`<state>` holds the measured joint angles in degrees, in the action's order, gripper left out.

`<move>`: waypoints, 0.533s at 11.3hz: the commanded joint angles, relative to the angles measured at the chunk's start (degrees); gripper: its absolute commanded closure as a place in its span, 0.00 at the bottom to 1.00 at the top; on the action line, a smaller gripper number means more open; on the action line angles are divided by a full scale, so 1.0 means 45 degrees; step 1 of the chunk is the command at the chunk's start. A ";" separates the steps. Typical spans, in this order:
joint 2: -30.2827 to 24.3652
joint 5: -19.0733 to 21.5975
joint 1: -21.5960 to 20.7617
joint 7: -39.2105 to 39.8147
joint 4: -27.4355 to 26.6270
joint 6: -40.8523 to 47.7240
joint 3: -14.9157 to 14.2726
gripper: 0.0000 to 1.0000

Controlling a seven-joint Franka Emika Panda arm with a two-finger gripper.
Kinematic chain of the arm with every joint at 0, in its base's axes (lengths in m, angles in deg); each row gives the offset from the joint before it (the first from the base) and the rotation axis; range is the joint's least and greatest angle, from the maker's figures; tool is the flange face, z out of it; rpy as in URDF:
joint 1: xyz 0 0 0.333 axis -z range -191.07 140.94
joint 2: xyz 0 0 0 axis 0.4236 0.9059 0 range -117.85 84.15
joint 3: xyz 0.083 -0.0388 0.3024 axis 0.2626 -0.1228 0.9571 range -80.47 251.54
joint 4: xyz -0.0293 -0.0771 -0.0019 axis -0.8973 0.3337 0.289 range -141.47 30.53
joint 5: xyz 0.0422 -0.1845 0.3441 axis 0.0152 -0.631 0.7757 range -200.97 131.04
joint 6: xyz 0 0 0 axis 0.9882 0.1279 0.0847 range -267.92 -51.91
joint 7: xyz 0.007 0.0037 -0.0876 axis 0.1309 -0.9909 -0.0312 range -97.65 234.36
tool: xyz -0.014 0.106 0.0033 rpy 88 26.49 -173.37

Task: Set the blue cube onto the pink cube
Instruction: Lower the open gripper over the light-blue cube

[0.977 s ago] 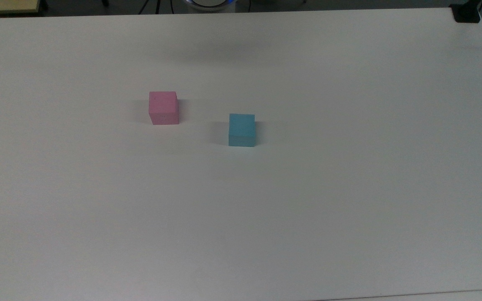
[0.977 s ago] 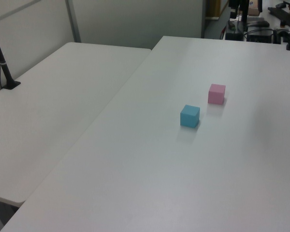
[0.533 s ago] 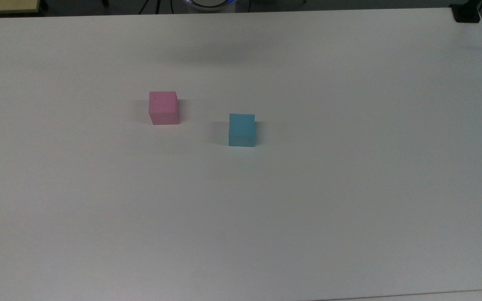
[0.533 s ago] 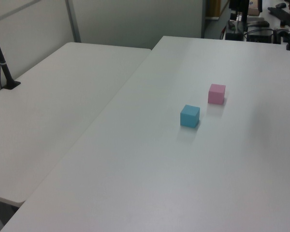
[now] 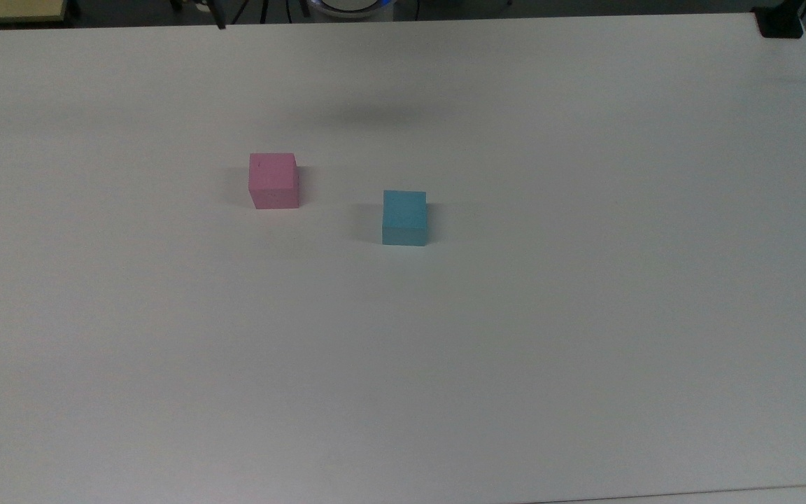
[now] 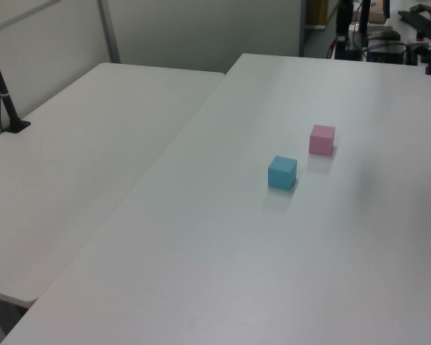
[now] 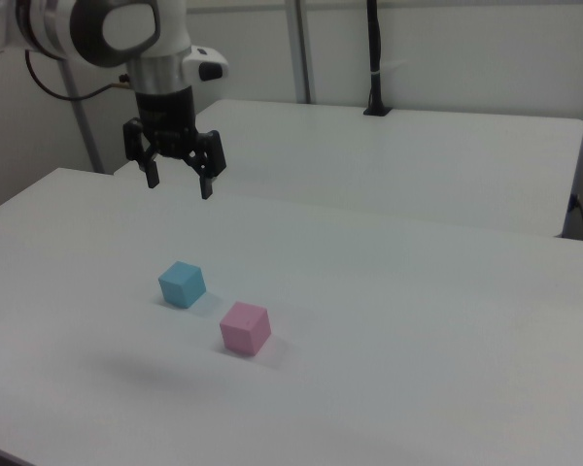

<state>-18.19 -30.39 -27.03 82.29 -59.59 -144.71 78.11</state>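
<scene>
A: How do you reckon the blue cube (image 7: 182, 283) will handle?

B: Light and stiff, I'd judge. It looks matte, maybe foam or painted wood, so the pads should bite rather than slip. Nothing fragile about it that I can see.

A: Where to take hold?

B: Across two opposite upright faces, about mid-height, with the fingers coming straight down. The faces are plain and flat. In the top view the sides facing the pink cube (image 5: 273, 180) and away from it are both free, so any pair will do.

A: And the pink one, is it in the way?

B: No. The two sit near each other on the surface (image 5: 585, 315) but do not touch. In the right view the pink cube lies to the right of the blue cube and nearer the camera; in the left view (image 6: 282, 172) it is beyond the blue cube (image 6: 322, 139).

A: The claw?

B: The claw (image 7: 178, 184) hangs high up, well to the side of the blue cube, pointing down, fingers spread wide, nothing between them. In the right view it only seems to stand over the blue cube; the top view shows it far off, at the top edge. It needs a long move sideways as well as a descent before it closes.
</scene>
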 commanded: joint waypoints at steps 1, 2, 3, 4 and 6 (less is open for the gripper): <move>0.0723 0.0119 -0.1453 -0.1764 -0.0802 -0.2152 0.0243 0.00; 0.1269 -0.0251 -0.1844 -0.2156 -0.0804 -0.2624 0.0322 0.00; 0.1739 -0.0602 -0.2158 -0.2412 -0.0804 -0.3015 0.0323 0.00; 0.2091 -0.0645 -0.2412 -0.2704 -0.0842 -0.3348 0.0342 0.00; 0.2931 -0.0897 -0.2901 -0.3600 -0.0940 -0.4012 0.0381 0.00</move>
<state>-8.10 -32.36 -37.88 70.65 -63.40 -159.53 79.98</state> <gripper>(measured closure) 0.000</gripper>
